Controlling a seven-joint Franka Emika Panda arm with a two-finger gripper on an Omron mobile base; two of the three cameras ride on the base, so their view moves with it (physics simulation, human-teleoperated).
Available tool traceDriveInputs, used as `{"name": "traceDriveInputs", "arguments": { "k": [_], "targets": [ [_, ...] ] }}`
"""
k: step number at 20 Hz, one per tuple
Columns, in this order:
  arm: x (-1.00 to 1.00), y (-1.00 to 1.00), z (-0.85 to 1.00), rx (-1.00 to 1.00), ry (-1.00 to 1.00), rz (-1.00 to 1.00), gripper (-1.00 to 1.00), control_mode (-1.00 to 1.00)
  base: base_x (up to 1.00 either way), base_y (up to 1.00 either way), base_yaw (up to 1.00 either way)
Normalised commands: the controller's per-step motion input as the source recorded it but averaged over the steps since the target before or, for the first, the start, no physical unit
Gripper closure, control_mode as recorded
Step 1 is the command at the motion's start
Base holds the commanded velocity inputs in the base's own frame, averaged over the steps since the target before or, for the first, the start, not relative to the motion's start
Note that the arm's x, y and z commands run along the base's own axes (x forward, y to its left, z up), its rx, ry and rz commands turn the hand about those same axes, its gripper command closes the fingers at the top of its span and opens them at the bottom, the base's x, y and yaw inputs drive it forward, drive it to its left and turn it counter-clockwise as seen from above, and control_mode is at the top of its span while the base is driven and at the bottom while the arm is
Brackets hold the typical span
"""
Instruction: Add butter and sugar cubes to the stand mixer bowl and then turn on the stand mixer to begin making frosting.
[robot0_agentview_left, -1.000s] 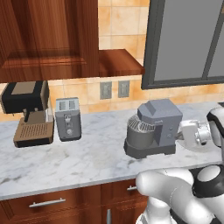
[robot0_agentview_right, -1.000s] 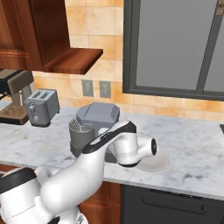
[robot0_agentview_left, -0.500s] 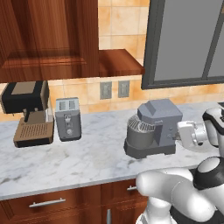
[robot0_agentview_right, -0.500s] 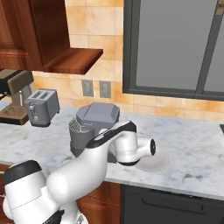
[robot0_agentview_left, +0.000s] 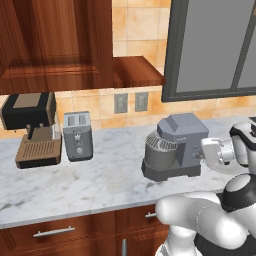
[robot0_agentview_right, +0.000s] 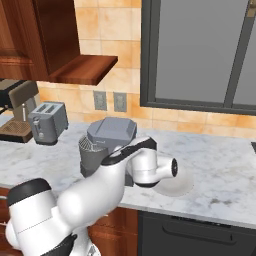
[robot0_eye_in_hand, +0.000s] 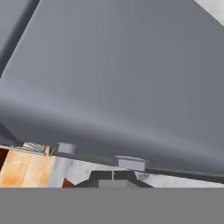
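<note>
Arm has edged closer, tool (robot0_eye_in_hand: 113, 177) tight against stand mixer (robot0_agentview_left: 182, 142) side

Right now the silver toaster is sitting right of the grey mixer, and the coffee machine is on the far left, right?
Not quite. The silver toaster sits left of the stand mixer, between it and the coffee machine, which is indeed on the far left. The left base view shows this.

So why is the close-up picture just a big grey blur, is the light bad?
Hand view: the camera sits right against the mixer, so its grey side looks smooth and featureless, softly shaded, not dim. Left base view: evenly lit, the mixer and toaster are crisp, with faint shadows on the counter.
</note>
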Motion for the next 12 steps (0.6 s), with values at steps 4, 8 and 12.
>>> {"name": "traceDriveInputs", "arguments": {
  "k": [4, 8, 12],
  "targets": [
    [0.24, 0.0, -0.09, 0.0, -0.01, 0.0, 1.0, -1.0, 0.0, 0.0, 0.0],
    [0.21, 0.0, -0.16, 0.0, 0.0, 0.0, 1.0, -1.0, 0.0, 0.0, 0.0],
    [0.14, 0.0, -0.13, 0.0, 0.0, 0.0, 1.0, -1.0, 0.0, 0.0, 0.0]
  ]
}}
